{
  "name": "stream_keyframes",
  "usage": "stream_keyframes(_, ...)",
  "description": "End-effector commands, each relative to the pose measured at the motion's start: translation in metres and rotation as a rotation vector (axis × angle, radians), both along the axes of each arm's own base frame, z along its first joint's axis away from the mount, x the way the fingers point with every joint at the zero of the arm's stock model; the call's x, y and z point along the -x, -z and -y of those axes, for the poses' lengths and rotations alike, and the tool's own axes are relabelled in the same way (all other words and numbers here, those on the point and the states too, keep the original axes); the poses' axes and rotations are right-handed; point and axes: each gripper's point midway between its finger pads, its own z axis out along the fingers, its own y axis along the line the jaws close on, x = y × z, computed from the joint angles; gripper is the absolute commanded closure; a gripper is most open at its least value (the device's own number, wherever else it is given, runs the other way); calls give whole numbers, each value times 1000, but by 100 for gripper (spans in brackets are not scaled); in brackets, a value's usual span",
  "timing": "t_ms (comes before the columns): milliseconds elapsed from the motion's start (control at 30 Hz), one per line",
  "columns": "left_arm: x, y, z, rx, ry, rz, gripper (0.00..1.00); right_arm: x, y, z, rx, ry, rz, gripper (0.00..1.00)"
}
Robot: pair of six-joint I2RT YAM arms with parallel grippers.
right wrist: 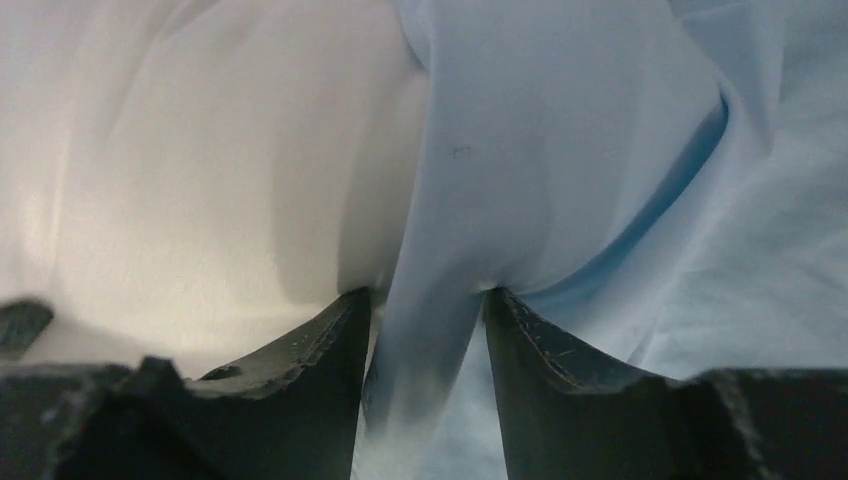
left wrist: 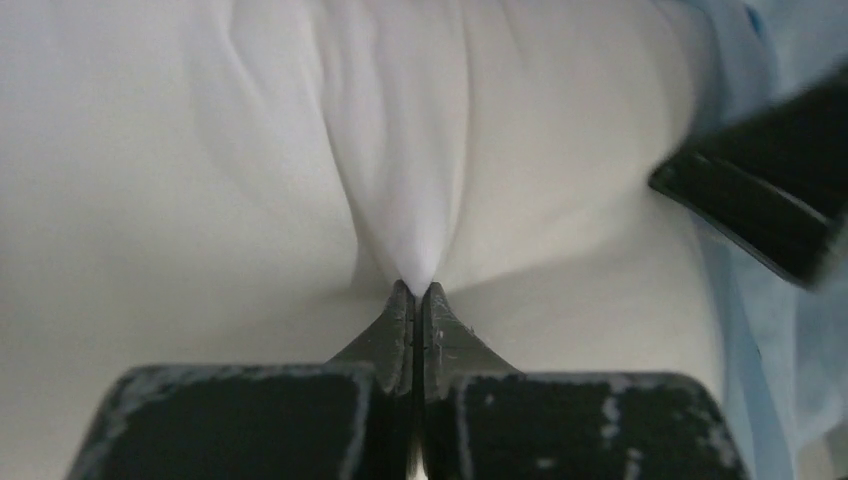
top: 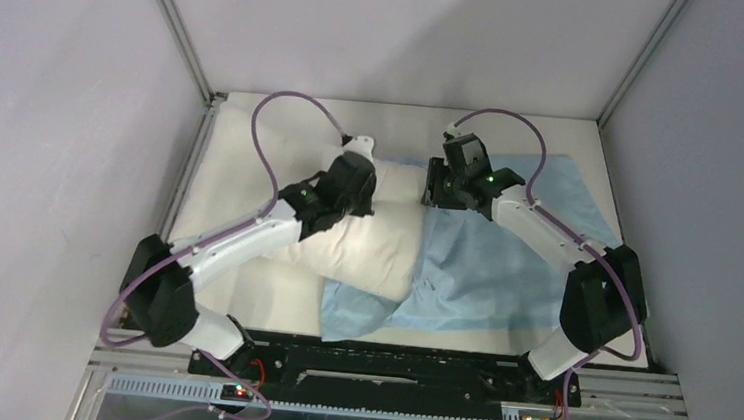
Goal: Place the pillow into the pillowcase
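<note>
Pillowcase: we see the pillowcase spread light blue over the right half of the tabletop, reaching toward the right edge and the near edge, its mouth turned left toward the pillow.
Pillow: the pillow lies across the middle of the tabletop, its right end at or just inside the pillowcase mouth; most of it is outside.
Left claw: our left gripper has its jaws pressed together, pinching a raised fold of the white pillow fabric at the pillow's top.
Right claw: our right gripper stands half open with a blue fold of the pillowcase between its fingers; the cloth fills the gap, but we cannot tell whether the jaws bear on it firmly.
Step in hand: we judge this to be the start of stuffing, one claw on the pillow and the other at the case opening.
Next move: we think the pillow must be pushed rightward while the case edge is held up and drawn left over it.
Writing: we can read no brand, label or lettering on anything in view.
</note>
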Motion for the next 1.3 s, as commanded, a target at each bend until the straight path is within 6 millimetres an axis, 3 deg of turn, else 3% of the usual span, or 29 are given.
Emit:
stream_keyframes(0,67,26,1,-11,12,-96,100,-10,-9,-8,30,-13,58,52)
stream_keyframes(100,80,32,-2,43,-28,-98,100,-7,-16,-3,72,0,86,49)
stream_keyframes(333,86,51,-13,56,-64,-95,100,-13,-45,20,160,51,170,40)
stream_keyframes(567,87,52,-13,75,-50,-82,100,-24,-56,-11,210,-31,208,39)
stream_keyframes(700,88,53,-11,84,-44,-86,100,-35,-46,-17,276,-25,192,41)
stream_keyframes(900,89,49,-11,98,-36,-76,100,-51,-25,-11,390,-3,162,49)
stream_keyframes(1033,90,48,-12,96,-30,-74,100,-64,-25,0,469,45,178,60)
stream_keyframes(1167,92,46,-7,124,-3,-66,100,-73,-47,-15,437,45,205,100)
stream_keyframes(1267,88,41,1,152,22,-45,100,-61,-85,-52,350,-19,257,100)
